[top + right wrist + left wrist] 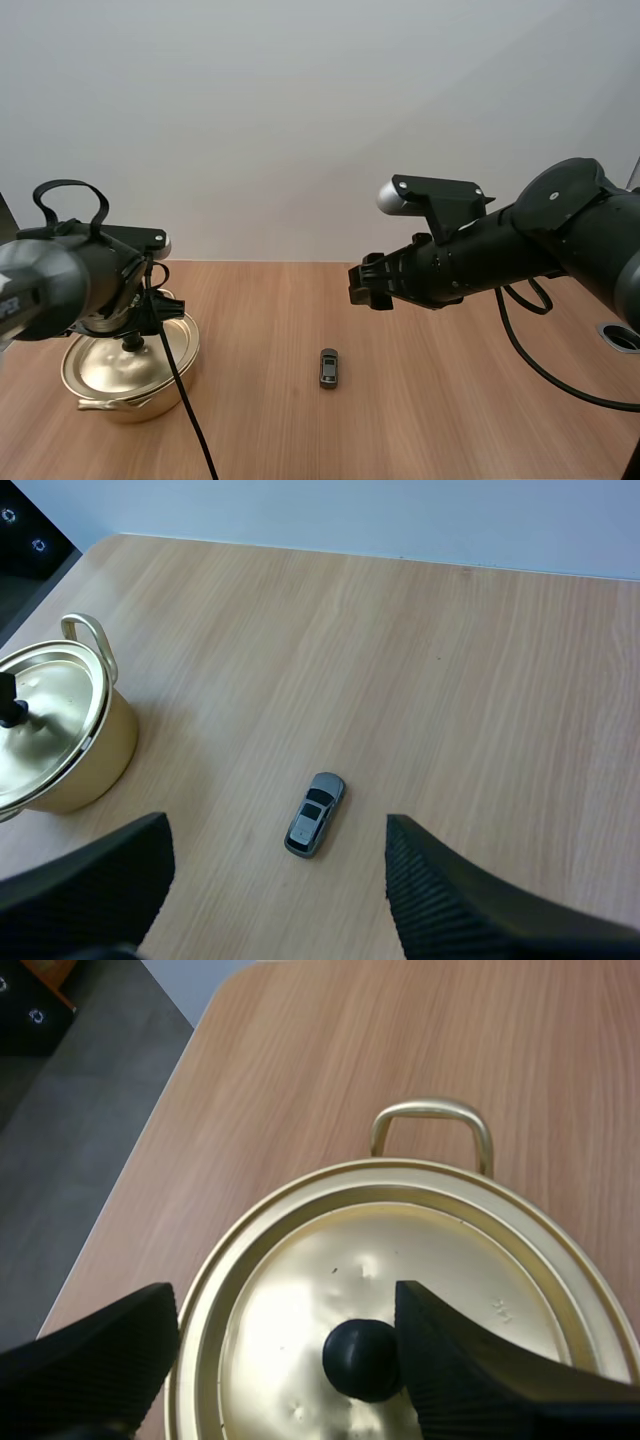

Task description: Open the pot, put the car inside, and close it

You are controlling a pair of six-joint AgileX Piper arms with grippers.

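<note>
Hovering over the gold pot at the tabletop's left, the left tool has its jaws spread apart, either side of the black knob of the lid, which sits on the pot. The small grey car lies at about 3 o'clock from the pot, well apart. Above the car, the right tool hangs with jaws wide apart, holding nothing.

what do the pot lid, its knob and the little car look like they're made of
The pot lid looks like thin gold-toned metal: it is shiny, with faint dents. The knob is black and smooth, probably plastic. The car has a grey body with dark windows; metal or plastic, I cannot tell.
</note>
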